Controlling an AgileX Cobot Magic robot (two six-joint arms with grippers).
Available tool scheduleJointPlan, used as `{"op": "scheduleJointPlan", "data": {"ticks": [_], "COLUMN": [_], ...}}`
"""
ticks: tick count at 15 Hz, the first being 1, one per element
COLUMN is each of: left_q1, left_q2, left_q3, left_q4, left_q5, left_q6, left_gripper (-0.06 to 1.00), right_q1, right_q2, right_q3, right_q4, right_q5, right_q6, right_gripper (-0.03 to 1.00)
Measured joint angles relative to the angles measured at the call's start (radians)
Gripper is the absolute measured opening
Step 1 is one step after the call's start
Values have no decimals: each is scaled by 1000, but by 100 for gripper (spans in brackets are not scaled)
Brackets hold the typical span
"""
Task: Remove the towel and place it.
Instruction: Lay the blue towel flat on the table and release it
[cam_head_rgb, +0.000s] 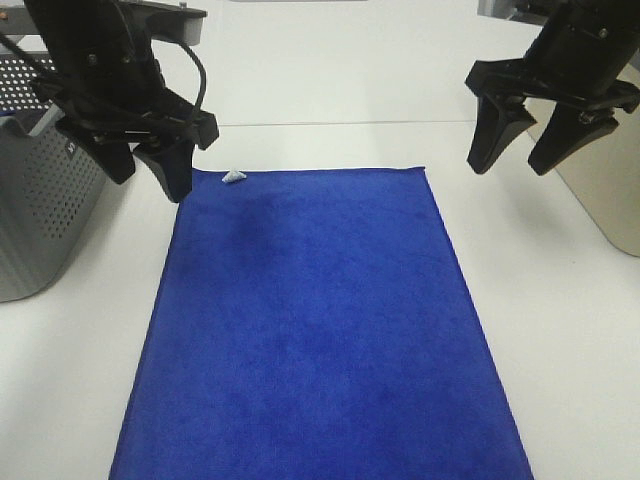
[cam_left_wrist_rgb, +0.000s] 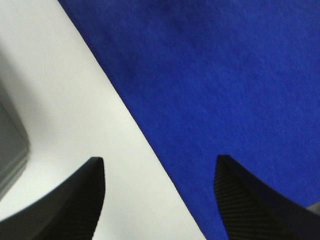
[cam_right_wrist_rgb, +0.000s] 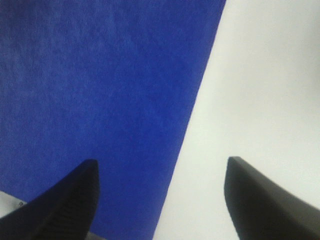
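On my far left stands the grey perforated plastic basket (cam_head_rgb: 40, 200), with nothing blue showing in the part I can see. Next to it my left gripper (cam_head_rgb: 150, 178) hangs over the towel's far left corner, fingers pointing down and spread apart with nothing between them. In its wrist view the cloth's long edge runs between the two tips. A small white tag (cam_head_rgb: 233, 177) lies at that corner.

The large royal-blue plush microfibre towel (cam_head_rgb: 320, 330) lies spread flat on the white table (cam_head_rgb: 560, 340), clear of the basket, so I judge it as good as placed. I expect it to be light, limp and grippy. If I must lift it again, I'd pinch the stitched hem at both far corners, since one hold would let it droop and fold.

My right gripper (cam_head_rgb: 508, 165) hovers just beyond the far right corner, above the table, fingers down, equally spread and empty.
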Motion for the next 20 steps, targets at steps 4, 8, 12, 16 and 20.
{"op": "scheduleJointPlan", "data": {"ticks": [4, 8, 12, 16, 20], "left_q1": [77, 151, 212, 243, 246], "left_q2": [234, 463, 577, 586, 615], "left_q3": [-272, -560, -676, -678, -681], "left_q4": [4, 3, -32, -31, -34], "left_q5": [2, 2, 3, 3, 2], "left_q6": [-19, -34, -34, -5, 0], "left_gripper": [60, 60, 60, 60, 60], "right_q1": [-11, -11, -11, -12, -43], "right_q2": [144, 299, 445, 529, 585], "right_q3": [-202, -392, -525, -579, -620], "right_q4": [-18, -52, -115, -119, -42], "right_q5": [5, 26, 26, 17, 5], "right_q6": [-20, -37, -9, -14, -37], "right_gripper": [69, 69, 69, 69, 69]}}
